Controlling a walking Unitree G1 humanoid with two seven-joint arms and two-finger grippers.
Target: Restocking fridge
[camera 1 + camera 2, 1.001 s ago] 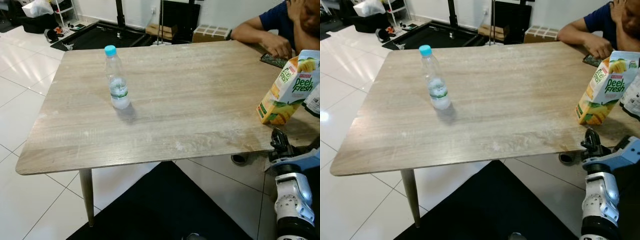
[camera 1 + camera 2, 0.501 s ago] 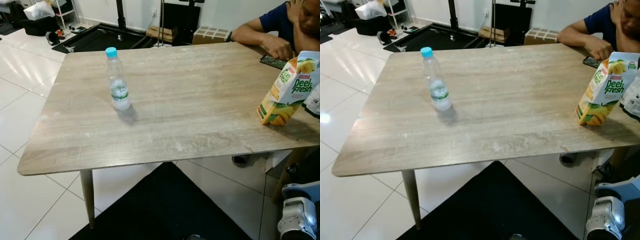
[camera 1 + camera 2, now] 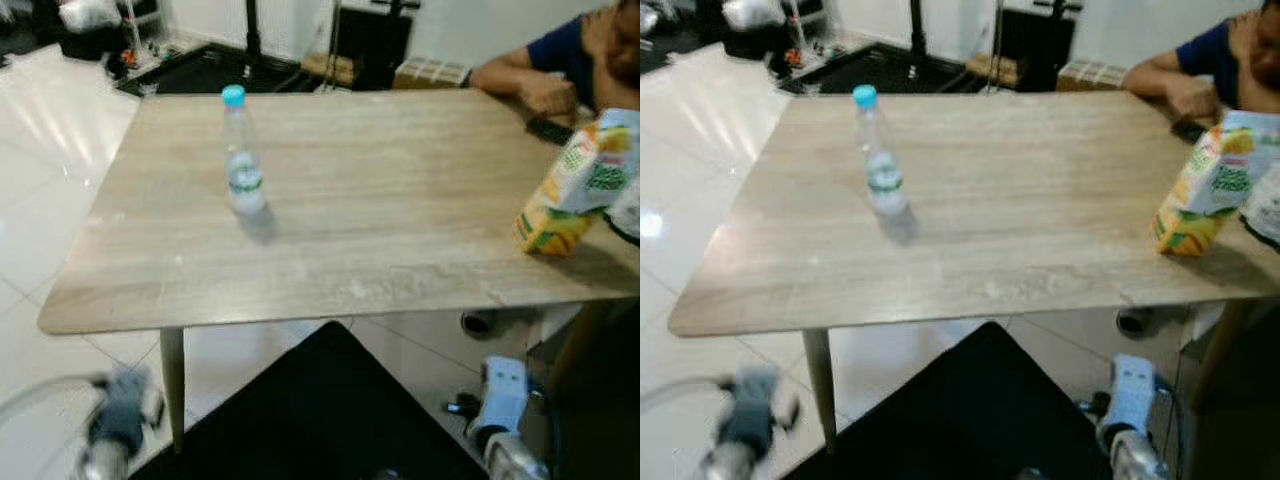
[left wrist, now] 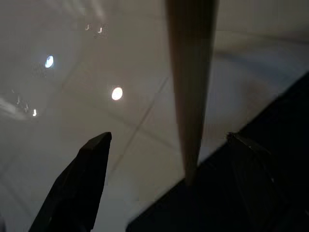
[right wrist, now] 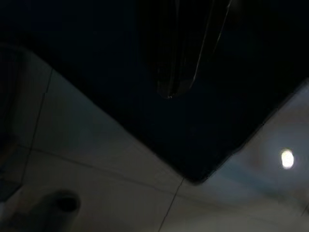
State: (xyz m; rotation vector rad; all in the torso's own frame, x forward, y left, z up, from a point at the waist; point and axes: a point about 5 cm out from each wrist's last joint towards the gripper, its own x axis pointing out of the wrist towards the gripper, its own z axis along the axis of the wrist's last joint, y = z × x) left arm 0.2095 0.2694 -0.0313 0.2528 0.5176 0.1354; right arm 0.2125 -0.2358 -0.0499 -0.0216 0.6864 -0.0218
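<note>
On worktop (image 3: 400, 200): water bottle (image 3: 241, 152) upright, long axis vertical, near far-left corner. Left end effector (image 4: 159, 188) low beside worktop leg (image 4: 190, 87), fingers spread, empty; nearer bottle, which stands above and ahead. Right end effector: state cannot tell.

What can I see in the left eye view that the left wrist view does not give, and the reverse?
Left eye view: a water bottle and a juice carton on the table top, a person at its far corner. Left wrist view: the open fingers of the left tool, low by the floor. Both: the table leg, white floor tiles, black mat.
</note>
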